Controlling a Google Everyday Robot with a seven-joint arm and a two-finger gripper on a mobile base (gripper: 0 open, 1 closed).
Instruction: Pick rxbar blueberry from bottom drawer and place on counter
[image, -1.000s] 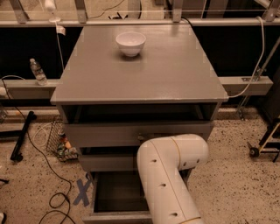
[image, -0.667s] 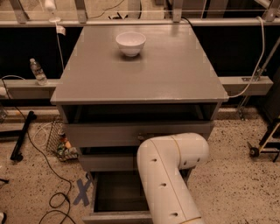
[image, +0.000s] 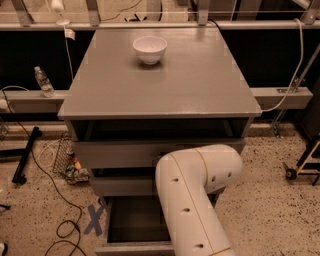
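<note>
The grey counter (image: 165, 85) tops the drawer cabinet in the middle of the camera view. The bottom drawer (image: 131, 220) is pulled open below it and its dark inside shows on the left. The rxbar blueberry is out of view. My white arm (image: 195, 195) rises from the lower edge and bends in front of the cabinet's lower right, covering the right part of the open drawer. The gripper is hidden behind the arm.
A white bowl (image: 149, 49) stands at the back of the counter. Two upper drawers (image: 117, 152) sit slightly open. A water bottle (image: 44, 82) stands on a ledge at left. Cables (image: 50, 200) and a wire basket (image: 67, 160) lie on the floor at left.
</note>
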